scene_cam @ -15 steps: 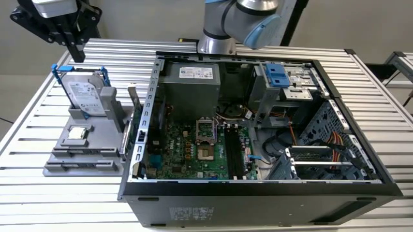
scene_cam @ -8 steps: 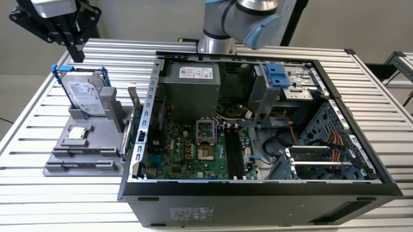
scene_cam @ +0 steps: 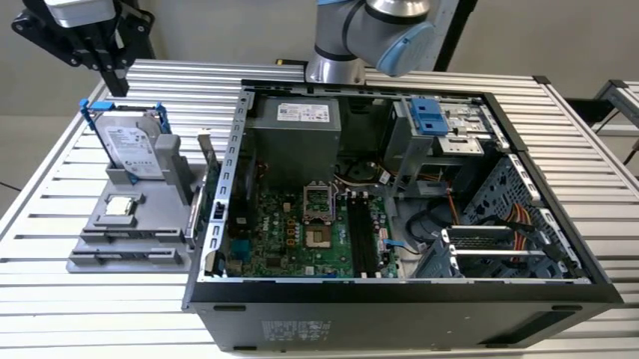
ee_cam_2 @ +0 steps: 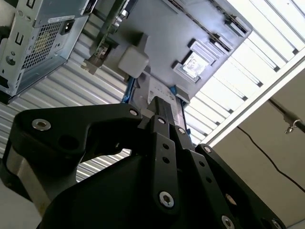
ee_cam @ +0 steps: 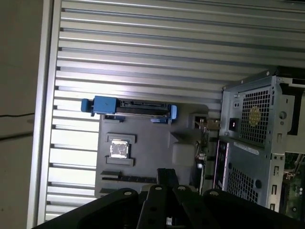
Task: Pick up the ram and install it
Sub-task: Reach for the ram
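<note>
The ram (scene_cam: 208,170) is the thin dark sticks in the long holders at the front end of the grey fixture (scene_cam: 150,224). It also appears in both wrist views (ee_cam: 202,139) (ee_cam_2: 99,49). My gripper (scene_cam: 115,82) hangs high over the far end of the fixture, above the hard drive and well apart from the ram. Its black fingers are shut together with nothing between them, as both wrist views (ee_cam_2: 164,109) (ee_cam: 167,175) show. The motherboard's black slots (scene_cam: 361,238) lie inside the case.
A silver hard drive in a blue frame (scene_cam: 130,142) stands upright on the fixture. A square silver CPU chip (scene_cam: 120,206) lies in front of it. The case (scene_cam: 559,247) holds a power supply (scene_cam: 295,131), cables and drive bays. The slatted table (scene_cam: 60,314) surrounds everything.
</note>
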{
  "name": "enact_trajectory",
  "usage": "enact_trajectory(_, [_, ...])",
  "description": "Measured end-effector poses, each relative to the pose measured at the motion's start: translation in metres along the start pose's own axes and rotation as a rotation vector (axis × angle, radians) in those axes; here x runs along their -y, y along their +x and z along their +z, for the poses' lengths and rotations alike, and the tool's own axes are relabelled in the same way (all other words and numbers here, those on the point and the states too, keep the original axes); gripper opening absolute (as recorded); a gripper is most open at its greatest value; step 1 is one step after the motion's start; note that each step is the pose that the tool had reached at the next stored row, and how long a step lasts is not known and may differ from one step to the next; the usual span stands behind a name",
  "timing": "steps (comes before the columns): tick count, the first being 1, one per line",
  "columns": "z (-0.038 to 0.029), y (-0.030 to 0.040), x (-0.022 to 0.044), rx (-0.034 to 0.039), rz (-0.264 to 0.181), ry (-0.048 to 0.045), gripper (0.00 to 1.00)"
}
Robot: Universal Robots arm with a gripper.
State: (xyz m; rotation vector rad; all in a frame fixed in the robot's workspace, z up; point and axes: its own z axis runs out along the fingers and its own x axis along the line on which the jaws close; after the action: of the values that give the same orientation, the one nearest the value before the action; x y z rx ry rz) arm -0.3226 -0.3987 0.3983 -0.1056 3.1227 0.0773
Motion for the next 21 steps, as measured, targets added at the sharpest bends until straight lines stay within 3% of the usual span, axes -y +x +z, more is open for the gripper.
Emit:
enact_trajectory(8, [0.0, 0.0062, -0.0004, -0.0003, 0.0, -0.0001, 0.0])
enact_trajectory(21, [0.0004, 0.0075, 0.0029, -0.002, 0.0, -0.0002, 0.0])
